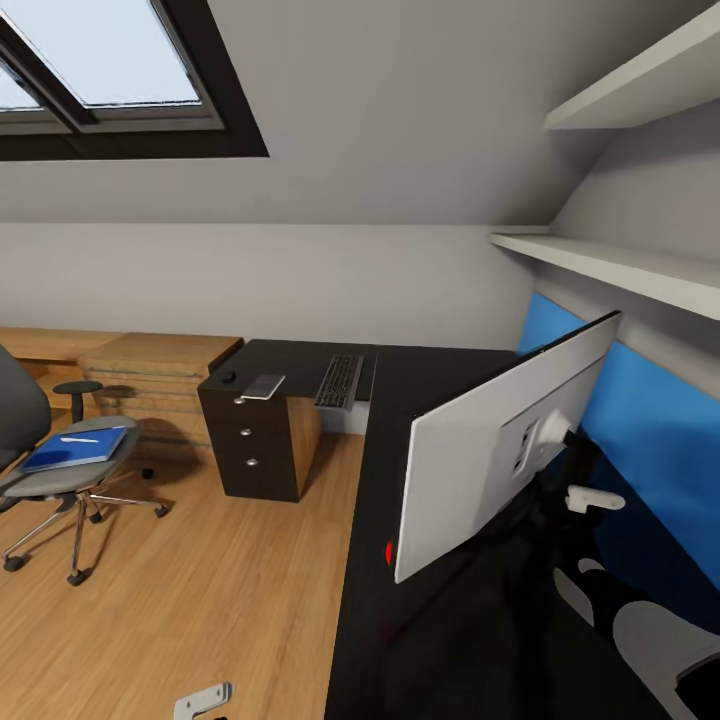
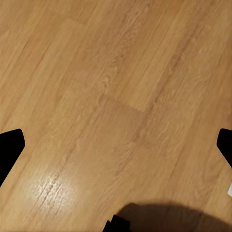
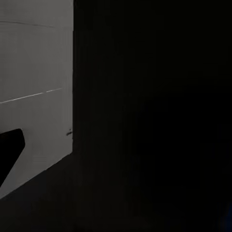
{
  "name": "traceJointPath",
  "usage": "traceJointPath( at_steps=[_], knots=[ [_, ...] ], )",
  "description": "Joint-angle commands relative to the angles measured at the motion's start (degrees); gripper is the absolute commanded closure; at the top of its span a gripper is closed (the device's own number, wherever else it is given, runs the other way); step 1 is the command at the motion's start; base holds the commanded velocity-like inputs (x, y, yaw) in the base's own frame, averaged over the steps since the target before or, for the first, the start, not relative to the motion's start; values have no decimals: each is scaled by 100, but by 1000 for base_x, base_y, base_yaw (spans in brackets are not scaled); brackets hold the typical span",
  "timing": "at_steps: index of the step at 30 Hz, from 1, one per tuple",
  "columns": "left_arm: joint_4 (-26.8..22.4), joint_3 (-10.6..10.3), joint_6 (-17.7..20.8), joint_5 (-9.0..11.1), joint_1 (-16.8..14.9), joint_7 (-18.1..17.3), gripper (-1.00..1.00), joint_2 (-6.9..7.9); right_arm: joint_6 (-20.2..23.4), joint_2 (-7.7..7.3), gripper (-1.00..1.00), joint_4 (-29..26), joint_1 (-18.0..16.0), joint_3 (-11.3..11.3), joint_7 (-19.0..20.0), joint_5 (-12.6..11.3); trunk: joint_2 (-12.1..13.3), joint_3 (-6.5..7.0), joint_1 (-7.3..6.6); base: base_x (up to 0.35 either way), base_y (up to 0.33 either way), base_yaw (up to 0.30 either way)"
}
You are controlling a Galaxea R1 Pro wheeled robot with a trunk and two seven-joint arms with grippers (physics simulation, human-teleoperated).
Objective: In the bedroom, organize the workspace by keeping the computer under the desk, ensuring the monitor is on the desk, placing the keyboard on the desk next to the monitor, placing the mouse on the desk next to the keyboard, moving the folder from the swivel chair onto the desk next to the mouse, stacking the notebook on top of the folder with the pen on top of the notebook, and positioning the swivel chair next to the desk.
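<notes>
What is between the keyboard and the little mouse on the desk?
In the head view, the notebook lies on the desk, between the keyboard and the mouse.

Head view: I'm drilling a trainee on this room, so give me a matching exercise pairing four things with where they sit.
Things:
1. folder
2. keyboard
3. monitor
4. notebook

Places:
A. near part of the desk, white back toward the camera
B. on the chair seat
C. far part of the desk, nearer the corner
D. far part of the desk, above the drawer unit

Pairs: 1-B, 2-C, 3-A, 4-D
</notes>
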Motion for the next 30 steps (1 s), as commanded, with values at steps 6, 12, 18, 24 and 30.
traceJointPath(
  at_steps=[6, 12, 18, 24, 30],
  knots=[
    [-15, -39, 32, 19, -5, 52, -100, 9, -22, -4, -100, -6, -4, 49, -46, -6, -4, -7, 0, 0, 0, 0],
    [-14, -39, 30, 18, -5, 52, -100, 9, -32, -5, -100, -6, -4, 49, -46, -7, -4, -7, 0, 0, 0, 0],
    [-15, -39, 28, 19, -5, 52, -100, 9, -48, -8, -100, -6, -4, 49, -46, -9, -4, -7, 0, 0, 0, 0],
    [-14, -39, 30, 19, -5, 52, -100, 9, -48, -8, -100, -6, -4, 50, -46, -11, -4, -7, 0, 0, 0, 0],
    [-13, -39, 28, 19, -5, 52, -100, 9, -47, -7, -100, -6, -4, 49, -40, -5, -4, -7, 0, 0, 0, 0]
  ],
)
